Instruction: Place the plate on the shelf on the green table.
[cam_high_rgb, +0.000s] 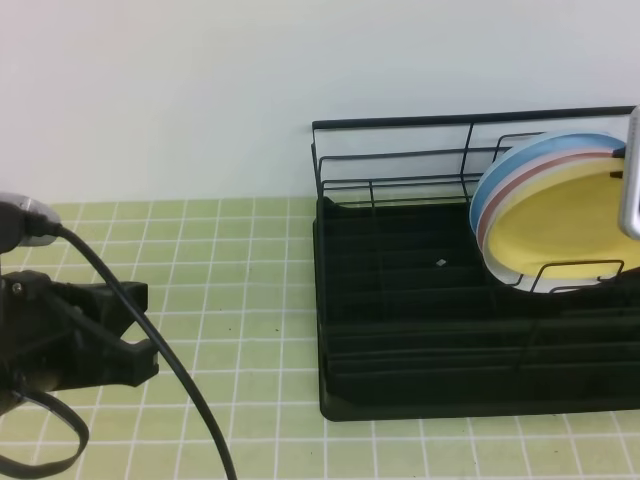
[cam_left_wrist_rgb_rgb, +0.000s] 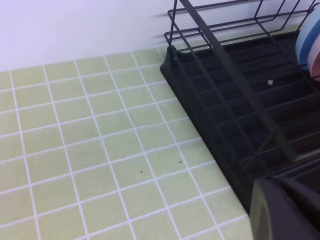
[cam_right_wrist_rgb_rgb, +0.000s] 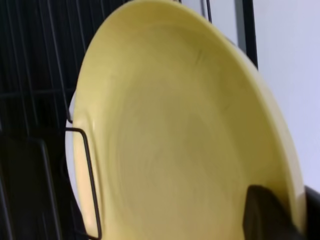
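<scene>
A: While the plate (cam_high_rgb: 565, 225) stands on edge in the shelf (cam_high_rgb: 400, 320), where exactly does it sit?
B: At the right end, in front of a pink-rimmed plate (cam_high_rgb: 505, 200) and a blue-rimmed plate (cam_high_rgb: 487, 185), a wire divider crossing its lower face
A: And each claw?
B: Left claw (cam_high_rgb: 140, 330) closed, empty, over the green counter (cam_high_rgb: 240, 260); right claw's (cam_right_wrist_rgb_rgb: 272, 215) finger touches the plate's rim, grip unclear
</scene>
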